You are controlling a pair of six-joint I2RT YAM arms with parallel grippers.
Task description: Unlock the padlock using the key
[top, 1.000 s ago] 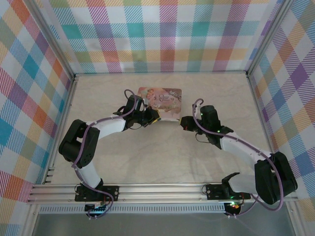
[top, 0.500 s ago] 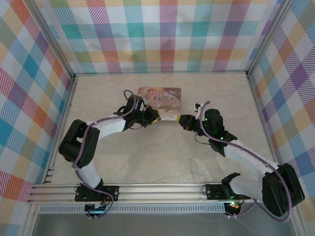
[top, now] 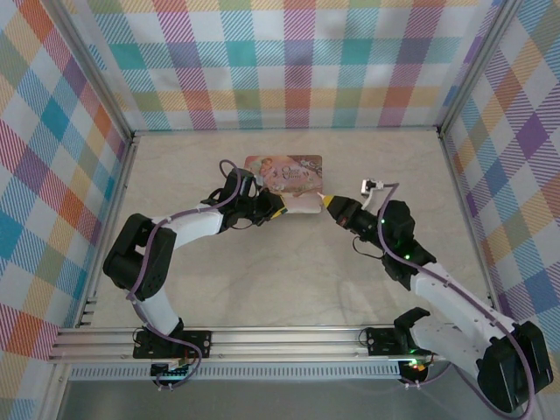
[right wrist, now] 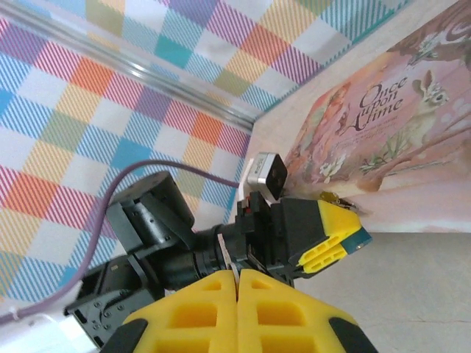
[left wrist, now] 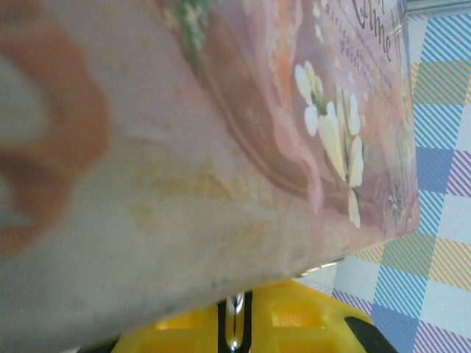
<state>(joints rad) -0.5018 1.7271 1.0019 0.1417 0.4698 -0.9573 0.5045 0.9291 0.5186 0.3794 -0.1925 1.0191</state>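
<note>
Your right gripper, pressed together, now sits nearer the pink box; a crooked approach could knock the padlock from the pinch of your left gripper

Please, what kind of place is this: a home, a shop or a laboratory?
Probably a robot test cell in a laboratory: a left arm and a right arm are bolted to an aluminium rail at the table's near edge, and checked walls enclose the pale tabletop.
</note>
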